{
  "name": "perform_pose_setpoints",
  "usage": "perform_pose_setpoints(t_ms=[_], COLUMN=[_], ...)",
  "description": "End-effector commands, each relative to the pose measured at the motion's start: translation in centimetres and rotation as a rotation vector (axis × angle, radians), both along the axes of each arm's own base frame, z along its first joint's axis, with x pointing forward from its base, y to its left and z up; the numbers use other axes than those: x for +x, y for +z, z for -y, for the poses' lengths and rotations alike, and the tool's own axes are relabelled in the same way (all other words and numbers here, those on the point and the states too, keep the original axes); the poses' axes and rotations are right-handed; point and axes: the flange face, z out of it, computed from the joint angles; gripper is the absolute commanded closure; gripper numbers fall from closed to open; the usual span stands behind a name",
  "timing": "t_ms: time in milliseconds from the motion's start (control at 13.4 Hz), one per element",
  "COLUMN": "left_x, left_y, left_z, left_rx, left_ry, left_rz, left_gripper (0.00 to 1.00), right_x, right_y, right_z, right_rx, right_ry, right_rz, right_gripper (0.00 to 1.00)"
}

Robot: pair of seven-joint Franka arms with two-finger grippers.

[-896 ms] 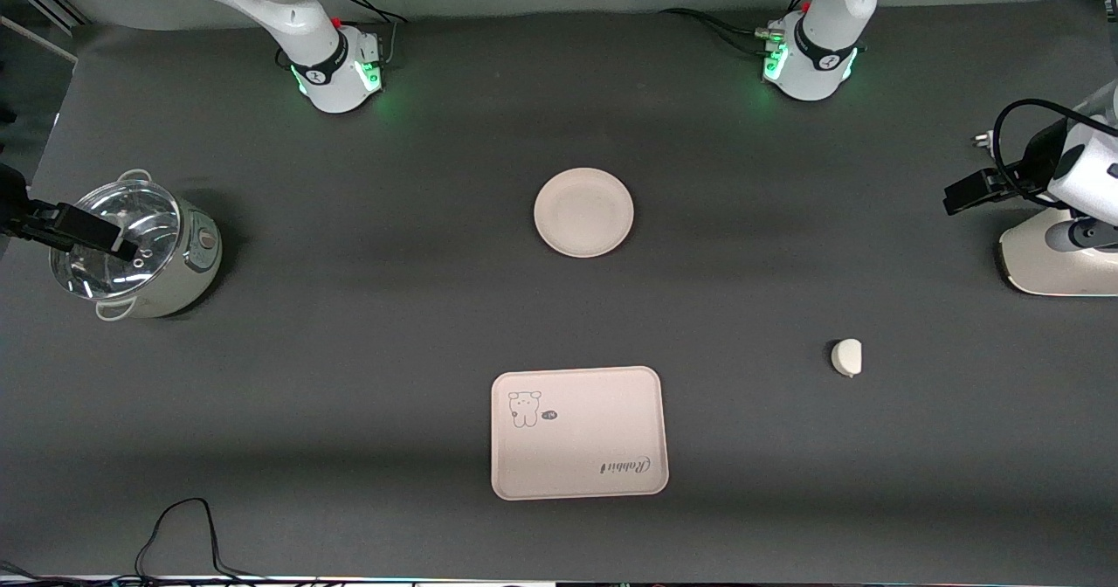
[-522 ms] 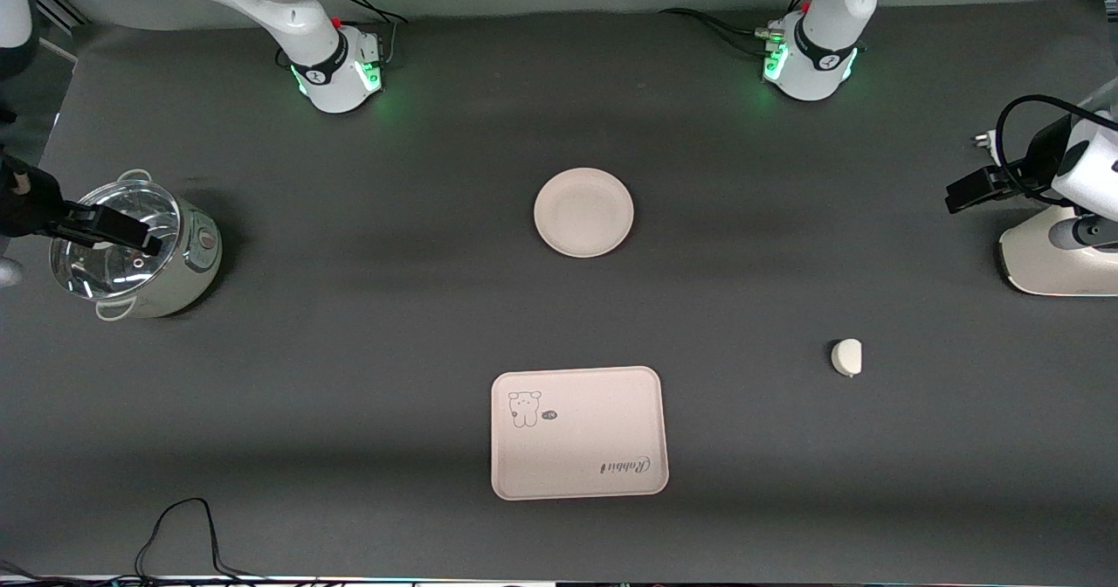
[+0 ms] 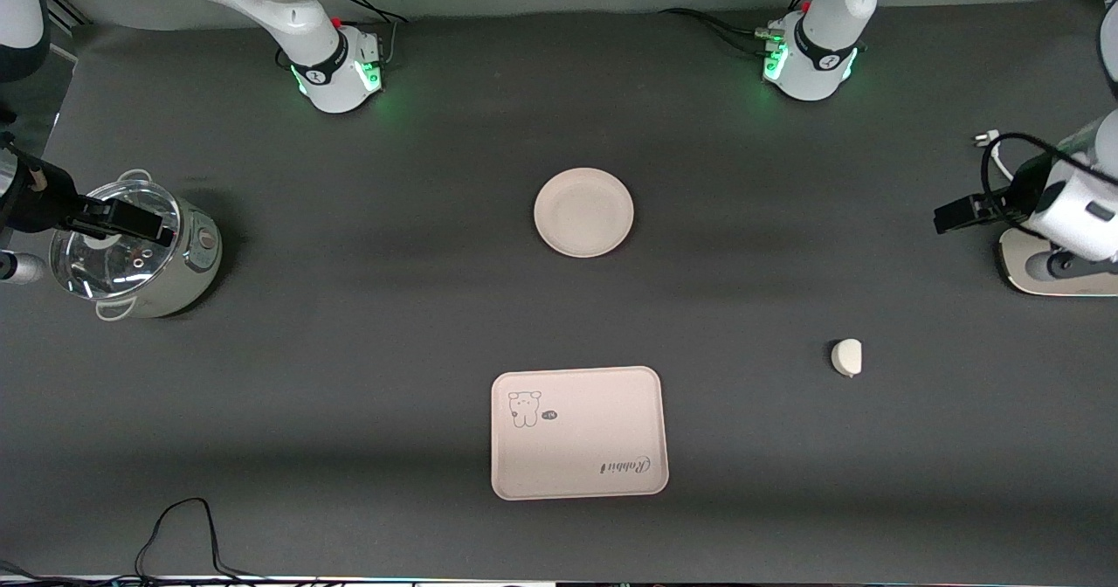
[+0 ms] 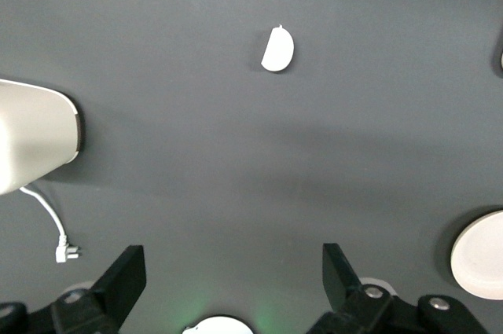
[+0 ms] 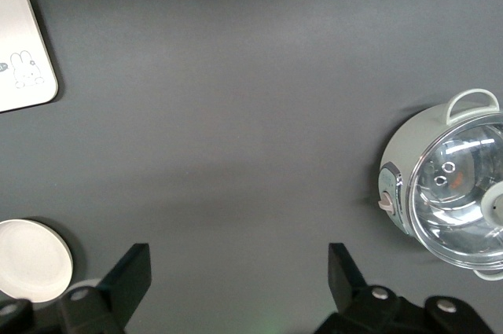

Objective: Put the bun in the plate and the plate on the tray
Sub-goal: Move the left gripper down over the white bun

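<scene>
The small off-white bun [image 3: 846,356] lies on the dark table toward the left arm's end, and shows in the left wrist view [image 4: 277,49]. The round cream plate [image 3: 583,212] sits at mid-table. The rectangular tray [image 3: 579,432] with the cartoon drawing lies nearer the front camera than the plate. My left gripper [image 3: 956,214] is open and empty in the air beside a white appliance, well apart from the bun; its jaws [image 4: 233,271] stand wide. My right gripper [image 3: 122,220] is open and empty over a pot; its jaws [image 5: 236,271] stand wide.
A pale green pot with a glass lid [image 3: 131,251] stands at the right arm's end. A white appliance [image 3: 1052,272] with a cord and plug [image 3: 983,139] stands at the left arm's end. A black cable [image 3: 175,526] lies by the front edge.
The right gripper has shifted a little across the pot lid toward mid-table. The left gripper has shifted slightly beside the white appliance. Bun, plate and tray have not moved.
</scene>
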Motion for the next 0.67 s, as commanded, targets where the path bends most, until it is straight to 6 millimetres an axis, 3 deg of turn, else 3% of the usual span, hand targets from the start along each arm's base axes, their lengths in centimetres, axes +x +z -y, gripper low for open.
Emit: perform_pose_setpoints(t_ms=[0, 299, 597], left_x=[3.0, 5.6, 8.1], left_y=[-3.3, -9.5, -18.0], left_z=[0.2, 0.3, 0.1], left_rx=[0.003, 0.003, 0.004], left_ry=[-0.028, -0.031, -0.025], left_rz=[-0.006, -0.023, -0.031], left_gripper=[0.00, 0.00, 0.00], right_x=[-0.6, -0.6, -0.5], right_y=[0.4, 0.4, 0.2], right_z=[-0.4, -0.4, -0.6], right_rx=[-0.012, -0.012, -0.013], right_ry=[0.011, 0.011, 0.014], right_rz=[0.000, 0.000, -0.003], right_gripper=[0.00, 0.00, 0.00])
